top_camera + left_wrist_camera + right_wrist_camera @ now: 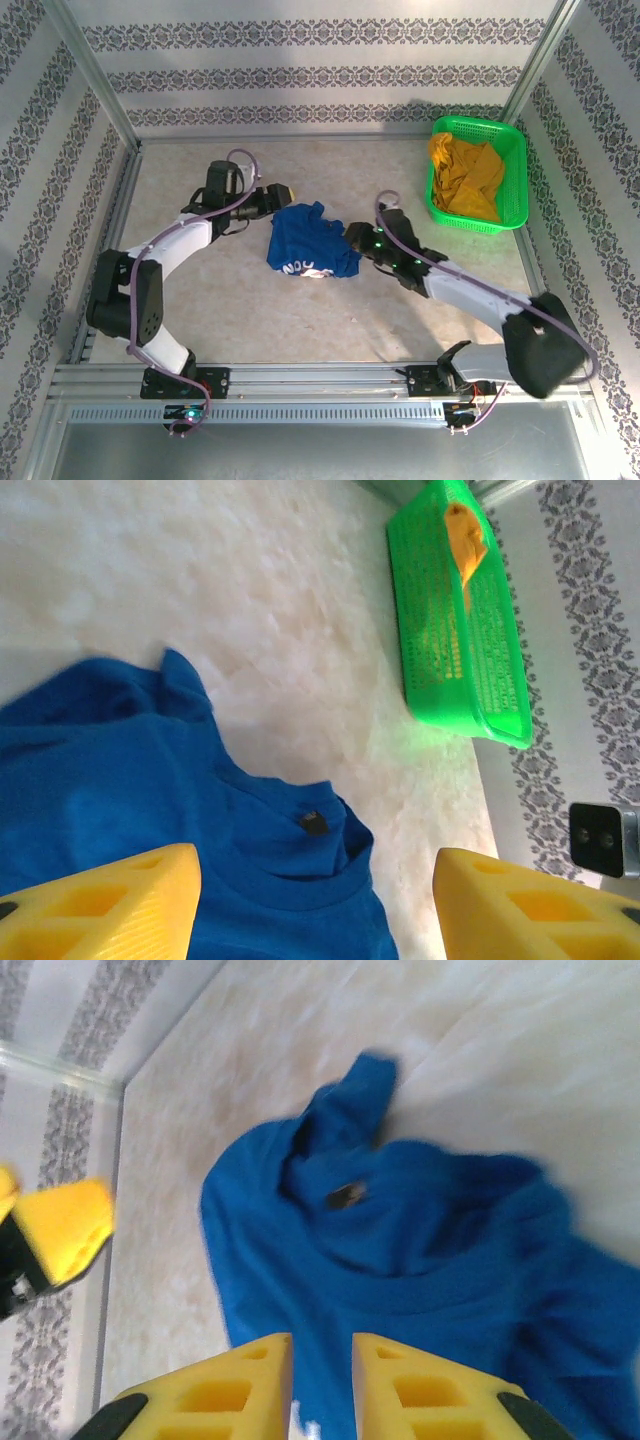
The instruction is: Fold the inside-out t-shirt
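The left claw (315,868) has its fingers partly open and hovers over the collar of the inside-out t-shirt (308,242). In the top view this claw sits at the shirt's 10 o'clock edge. The right claw (322,1348) has its fingers drawn nearly together, leaving a narrow gap. Blurred blue cloth shows in the gap, and whether it is clamped cannot be told. This claw meets the shirt at 3 o'clock. The shirt lies crumpled at the middle of the table (300,320). At its 2 o'clock, well apart, a green basket (517,170) holds a mustard-yellow garment (465,175).
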Controlling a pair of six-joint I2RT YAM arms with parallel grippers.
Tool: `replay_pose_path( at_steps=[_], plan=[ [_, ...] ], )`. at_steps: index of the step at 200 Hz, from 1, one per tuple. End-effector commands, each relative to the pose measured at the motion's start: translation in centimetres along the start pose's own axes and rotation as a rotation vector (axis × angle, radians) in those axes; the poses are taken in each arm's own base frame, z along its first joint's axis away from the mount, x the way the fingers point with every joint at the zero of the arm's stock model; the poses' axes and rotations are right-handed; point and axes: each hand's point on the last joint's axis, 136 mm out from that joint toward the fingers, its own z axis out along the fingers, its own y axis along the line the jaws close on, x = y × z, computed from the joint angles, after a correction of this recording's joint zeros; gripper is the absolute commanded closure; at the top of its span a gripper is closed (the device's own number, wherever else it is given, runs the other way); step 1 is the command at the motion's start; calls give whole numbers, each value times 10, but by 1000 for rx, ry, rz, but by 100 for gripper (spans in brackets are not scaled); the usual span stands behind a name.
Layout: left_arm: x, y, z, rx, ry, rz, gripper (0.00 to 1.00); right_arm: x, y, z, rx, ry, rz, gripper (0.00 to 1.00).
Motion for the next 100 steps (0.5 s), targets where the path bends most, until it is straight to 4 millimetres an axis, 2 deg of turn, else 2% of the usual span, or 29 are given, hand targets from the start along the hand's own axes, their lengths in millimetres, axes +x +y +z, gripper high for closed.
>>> replay_pose_path(
  at_steps=[1, 14, 31, 49, 63, 76, 100],
  plan=[
    [26, 12, 32, 40, 66, -114, 37, 27, 22, 31, -38, 89, -36, 79],
    [29, 28, 45, 21, 70, -146, 37, 36, 9, 49, -4, 98, -13, 83],
    [39, 53, 59, -30, 94, -165, 37, 44, -33, 62, 83, 70, 62, 85],
    [53, 77, 70, -82, 133, -178, 37, 51, -85, 62, 188, 33, 149, 87],
    [61, 89, 75, -108, 160, -180, 37, 56, -110, 61, 222, 31, 202, 87],
    [59, 84, 76, -91, 175, -168, 38, 58, -116, 61, 213, 42, 219, 88],
    [27, 43, 56, -39, 112, -91, 36, 51, -104, 55, 179, 55, 187, 88]
  ],
)
